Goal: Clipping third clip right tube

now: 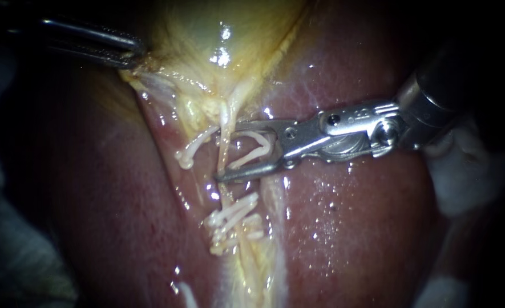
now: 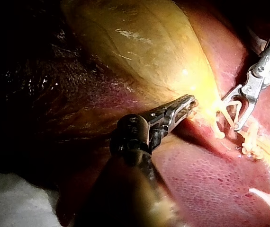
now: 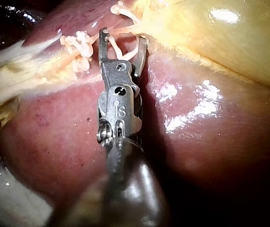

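1. Right instrument [image 1: 222, 153], a silver shaft with hinged metal jaws. The jaws are spread and grasp a white V-shaped plastic clip [image 1: 266, 144], which sits along both inner faces and is not yet squeezed.
2. The task's thing, a pale yellowish thin tube [image 1: 226, 117], crosses between those jaw tips inside the clip's mouth.
3. Left instrument [image 1: 131, 54], with dark slender metal jaws, is clenched on the edge of the glossy yellow gallbladder [image 1: 206, 34], well apart from the right jaws. I judge it is tensioning the tube.
4. To do the step well, I'd advance until both clip ends pass beyond the tube and stay square to it. I'd leave a gap from the cluster of white closed clips [image 1: 232, 222] beside one jaw and stay off the wet red-brown liver [image 1: 349, 228] underneath, then close fully.
5. Views:
   - The endoscope view shows the tube spanning the clip's mouth.
   - The right wrist view adds how near the cluster lies to the jaw.
   - The left wrist view alone shows the left grip side-on.
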{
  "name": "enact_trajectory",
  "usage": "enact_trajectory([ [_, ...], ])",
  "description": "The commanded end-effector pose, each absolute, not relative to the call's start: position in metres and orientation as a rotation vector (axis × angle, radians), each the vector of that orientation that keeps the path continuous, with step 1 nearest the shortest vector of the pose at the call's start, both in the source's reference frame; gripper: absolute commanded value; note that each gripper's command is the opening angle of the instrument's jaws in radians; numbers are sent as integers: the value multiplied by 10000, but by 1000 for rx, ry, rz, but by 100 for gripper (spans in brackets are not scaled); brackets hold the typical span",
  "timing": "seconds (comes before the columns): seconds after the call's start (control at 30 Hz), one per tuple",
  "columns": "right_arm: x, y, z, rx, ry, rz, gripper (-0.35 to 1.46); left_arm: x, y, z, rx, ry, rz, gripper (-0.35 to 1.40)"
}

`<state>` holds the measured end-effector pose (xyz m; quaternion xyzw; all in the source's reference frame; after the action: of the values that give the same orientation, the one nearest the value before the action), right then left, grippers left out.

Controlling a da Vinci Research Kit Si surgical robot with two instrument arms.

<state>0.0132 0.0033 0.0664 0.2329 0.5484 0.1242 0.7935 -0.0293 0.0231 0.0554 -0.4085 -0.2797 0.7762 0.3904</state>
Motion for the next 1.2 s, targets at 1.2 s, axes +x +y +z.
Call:
enact_trajectory([
  [1.2, 93, 57, 669, 758, 1088, 672, 49, -292, 232, 553, -1039, -711, 1973, -35],
])
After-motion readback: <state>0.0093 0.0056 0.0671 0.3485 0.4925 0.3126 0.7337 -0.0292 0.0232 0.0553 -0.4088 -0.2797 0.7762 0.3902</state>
